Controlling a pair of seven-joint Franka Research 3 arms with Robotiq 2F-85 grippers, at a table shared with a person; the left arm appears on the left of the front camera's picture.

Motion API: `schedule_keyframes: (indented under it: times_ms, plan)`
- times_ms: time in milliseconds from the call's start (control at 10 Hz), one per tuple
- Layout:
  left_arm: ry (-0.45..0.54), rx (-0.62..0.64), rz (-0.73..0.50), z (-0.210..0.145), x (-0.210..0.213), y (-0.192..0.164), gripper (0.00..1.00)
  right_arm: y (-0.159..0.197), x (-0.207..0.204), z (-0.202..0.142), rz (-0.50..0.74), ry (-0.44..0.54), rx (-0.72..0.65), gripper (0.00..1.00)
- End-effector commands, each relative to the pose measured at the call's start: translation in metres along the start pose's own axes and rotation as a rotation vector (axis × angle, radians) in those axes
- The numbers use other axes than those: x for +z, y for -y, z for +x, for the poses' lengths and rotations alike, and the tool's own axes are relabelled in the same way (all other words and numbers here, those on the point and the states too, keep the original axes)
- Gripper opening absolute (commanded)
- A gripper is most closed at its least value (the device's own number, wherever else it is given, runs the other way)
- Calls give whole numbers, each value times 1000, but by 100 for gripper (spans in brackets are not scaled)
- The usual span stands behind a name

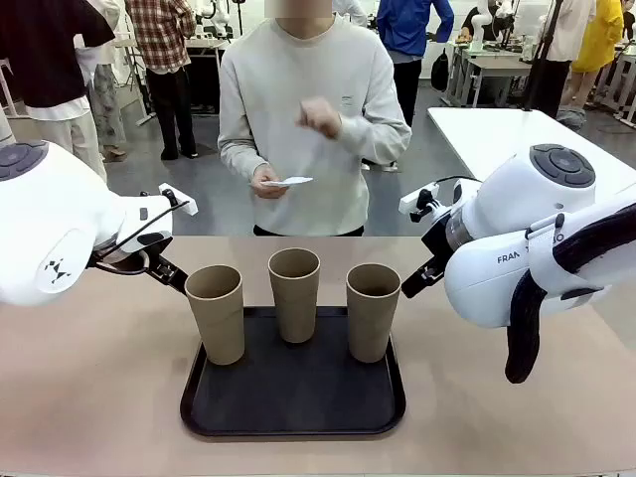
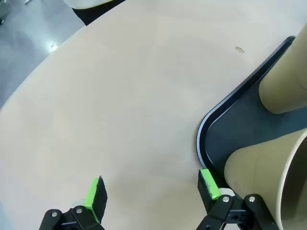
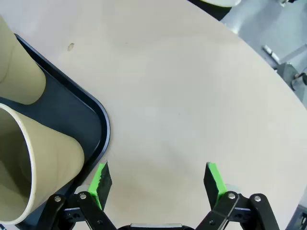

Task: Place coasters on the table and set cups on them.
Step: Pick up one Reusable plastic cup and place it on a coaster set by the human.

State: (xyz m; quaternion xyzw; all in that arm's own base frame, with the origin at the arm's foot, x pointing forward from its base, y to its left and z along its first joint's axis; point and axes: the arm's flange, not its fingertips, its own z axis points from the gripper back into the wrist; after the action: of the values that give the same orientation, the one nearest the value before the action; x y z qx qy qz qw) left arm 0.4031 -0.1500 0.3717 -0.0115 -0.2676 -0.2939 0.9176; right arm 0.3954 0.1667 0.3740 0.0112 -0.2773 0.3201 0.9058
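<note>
Left tool (image 2: 152, 188) hangs over bare desk (image 2: 110, 96) with its green-padded fingers spread wide and nothing between them. In its wrist view the rounded corner of the black tray (image 2: 225, 136) lies at 4 o'clock, just beside one finger, and two of the cups (image 2: 283, 86) rise on the tray at 3 and 5 o'clock. Right tool (image 3: 157, 176) is spread just as wide and is also empty, above bare desk. Its wrist view has the tray's corner at 8 o'clock and two cups at 8 and 10 o'clock.

From the front, the tray sits at 6 o'clock on the desk, near the robot's edge. All three cups stand upright on it, mouths up and apart from one another: the left cup (image 1: 217, 310) at the tray's 10 o'clock, the middle cup (image 1: 295, 293) at 12 o'clock, the right cup (image 1: 372, 310) at 2 o'clock.

At 12 o'clock, behind the far edge, stands a person (image 1: 313, 70). The white coasters (image 1: 290, 182) lie flat in one hand (image 1: 266, 182) at waist height, off the desk; how many, I cannot tell. The other hand (image 1: 320, 116) is raised at the chest.
</note>
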Motion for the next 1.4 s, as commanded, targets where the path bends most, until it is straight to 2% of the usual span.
schedule_keyframes:
  times_ms: [0,1300]
  plan:
    - [0,0,0,0,0,0,100,0,0,0,0,0,0,100]
    - [0,0,0,0,0,0,100,0,0,0,0,0,0,100]
